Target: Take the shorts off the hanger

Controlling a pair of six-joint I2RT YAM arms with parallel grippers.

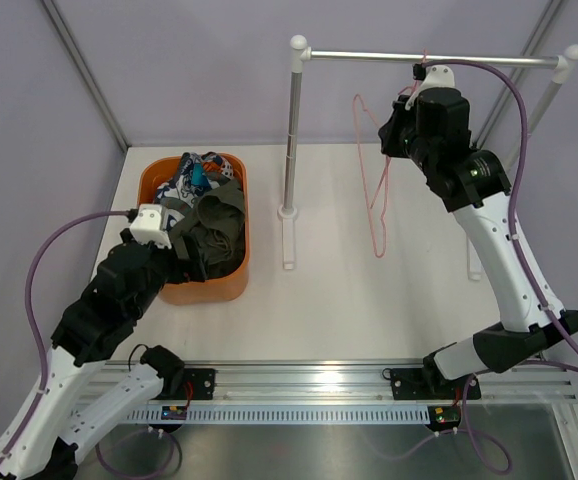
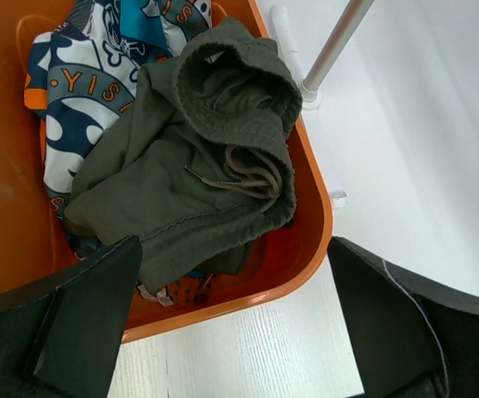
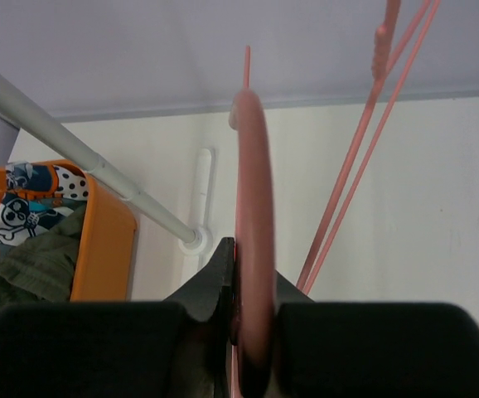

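Note:
The olive-green shorts [image 2: 198, 166] with a drawstring lie crumpled in the orange basket [image 2: 310, 269], on top of the printed blue, orange and white shorts [image 2: 82, 83]. Both also show in the top view, olive [image 1: 219, 225] and printed [image 1: 191, 178]. My left gripper [image 2: 239, 332] is open and empty, hovering over the basket's near rim; in the top view it [image 1: 187, 255] is at the basket's near left side. The pink wire hanger [image 1: 374, 190] is bare and is off the rail [image 1: 369, 56]. My right gripper [image 3: 254, 274] is shut on the hanger [image 3: 254, 182], high beside the rail [image 1: 394, 125].
The rail stands on two white posts, the left one [image 1: 292, 150] just right of the basket [image 1: 237, 275] and the right one [image 1: 529, 120] behind my right arm. White tabletop [image 1: 369, 300] lies between basket and right arm. Grey walls enclose the back and sides.

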